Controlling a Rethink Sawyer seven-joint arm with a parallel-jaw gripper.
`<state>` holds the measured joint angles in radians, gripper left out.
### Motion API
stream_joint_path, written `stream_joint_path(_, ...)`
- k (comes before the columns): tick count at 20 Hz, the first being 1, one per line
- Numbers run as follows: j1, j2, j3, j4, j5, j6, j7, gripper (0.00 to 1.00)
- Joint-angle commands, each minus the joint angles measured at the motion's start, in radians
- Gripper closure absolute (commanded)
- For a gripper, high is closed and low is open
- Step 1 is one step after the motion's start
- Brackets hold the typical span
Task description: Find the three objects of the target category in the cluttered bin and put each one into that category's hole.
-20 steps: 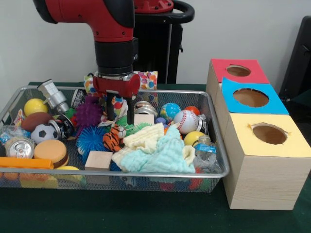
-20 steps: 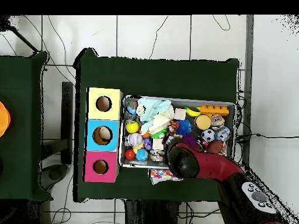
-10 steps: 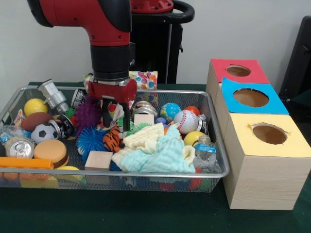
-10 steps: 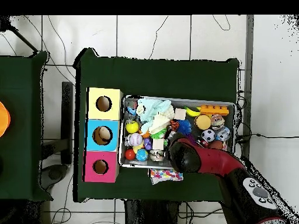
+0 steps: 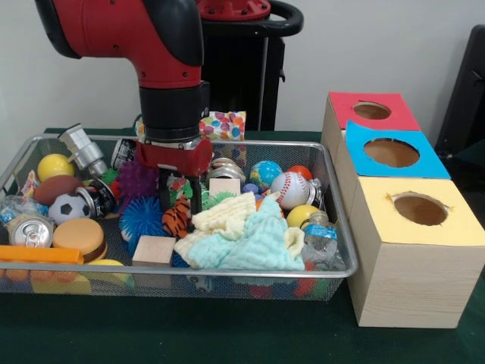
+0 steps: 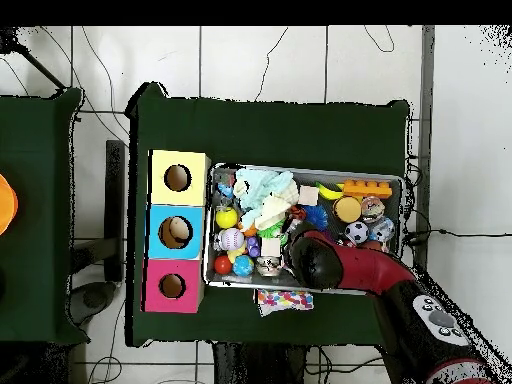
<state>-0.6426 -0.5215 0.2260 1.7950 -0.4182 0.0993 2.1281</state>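
The hand is lowered with its fingers spread apart astride the striped tiger plush, nothing gripped yet; the plush is lodged mid-bin beside a blue spiky ball; judged light and squashy, it is best pinched across its body

You see a dark green table carrying the wire-mesh bin, three adjoining wood-grain boxes with red, blue and yellow tops beside it, and a colourful spotted packet behind the bin.
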Motion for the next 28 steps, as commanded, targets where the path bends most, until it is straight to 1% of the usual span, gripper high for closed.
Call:
stream_joint_path(1,0.011,0.040,0.034,-0.094,0.005,0.017,0.042,0.00)
stream_joint_path(9,0.022,0.020,0.023,-0.062,0.005,0.004,0.058,0.00)
stream_joint_path(13,0.026,0.026,0.016,-0.071,-0.007,0.002,0.048,0.00)
stream_joint_path(14,0.026,0.027,0.015,-0.075,-0.010,0.009,0.041,1.00)
stream_joint_path(25,0.041,0.020,0.009,-0.085,-0.004,0.021,0.042,1.00)
stream_joint_path(28,0.041,0.008,0.009,-0.067,-0.006,0.009,0.049,1.00)
